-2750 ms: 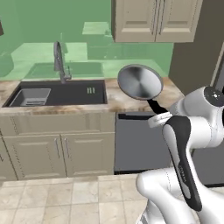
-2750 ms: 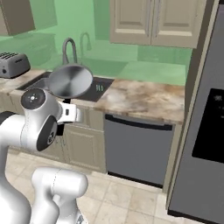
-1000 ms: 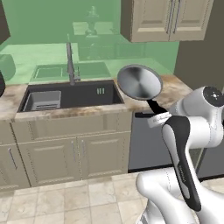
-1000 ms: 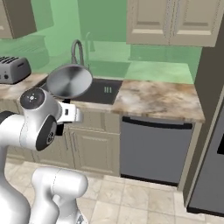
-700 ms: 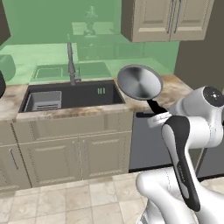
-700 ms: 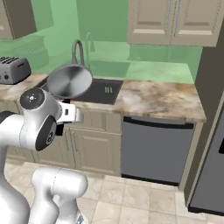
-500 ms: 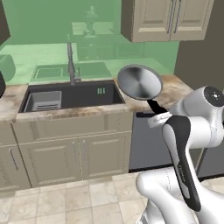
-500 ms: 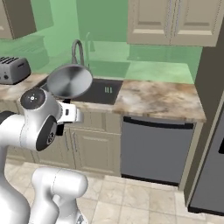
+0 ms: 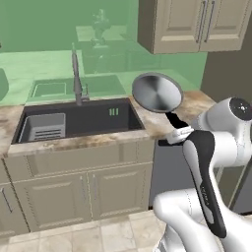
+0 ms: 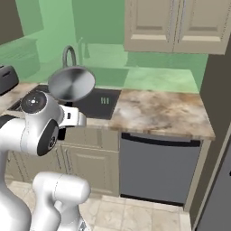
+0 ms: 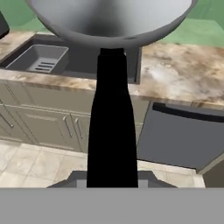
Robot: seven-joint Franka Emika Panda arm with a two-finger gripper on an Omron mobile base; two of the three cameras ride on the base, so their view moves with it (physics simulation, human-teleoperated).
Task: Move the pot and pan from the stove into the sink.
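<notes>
the claw (image 11: 112, 181) is clamped narrow on the black handle of the pan (image 9: 157, 92), holding it in the air, tilted up in front of the marble tabletop (image 9: 194, 101), short of the sink (image 9: 93, 118). judging by this, the pan is lifted but not yet delivered, and the pot seems left to fetch. the basin lies open, with the ribbed rack (image 9: 44, 127) at its far left, well apart from the pan, and the faucet (image 9: 76, 78) behind, so its right half gives free room past the tabletop edge.
</notes>
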